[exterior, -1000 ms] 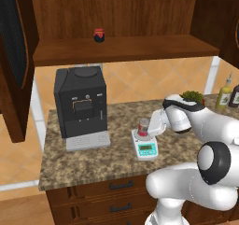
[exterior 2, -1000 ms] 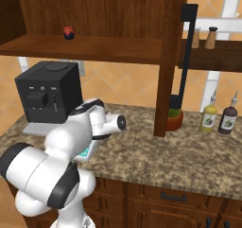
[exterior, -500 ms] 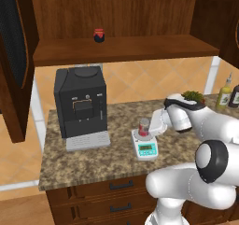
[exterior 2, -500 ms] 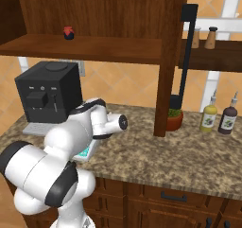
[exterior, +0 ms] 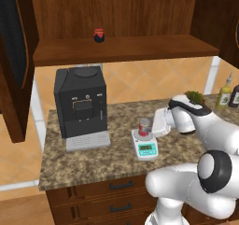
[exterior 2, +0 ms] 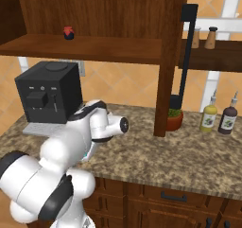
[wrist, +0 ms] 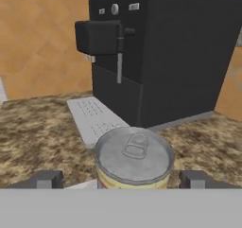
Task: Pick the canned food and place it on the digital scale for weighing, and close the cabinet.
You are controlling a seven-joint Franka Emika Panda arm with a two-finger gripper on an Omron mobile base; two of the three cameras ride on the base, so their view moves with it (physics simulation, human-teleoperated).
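I'm seeing the fingers [wrist: 122,179] standing wide around the can [exterior: 144,126] on the scale [exterior: 146,146], risking a knock-over retreating.

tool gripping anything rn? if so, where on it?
Nothing held. The tool is open, its fingertips standing clear on either side of the canned food, which sits upright on the digital scale.

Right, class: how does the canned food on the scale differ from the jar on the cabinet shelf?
The canned food is silvery with a red band; the jar is dark with a red lid. The canned food stands on the digital scale; the jar sits higher, on the cabinet shelf. Both stand upright.
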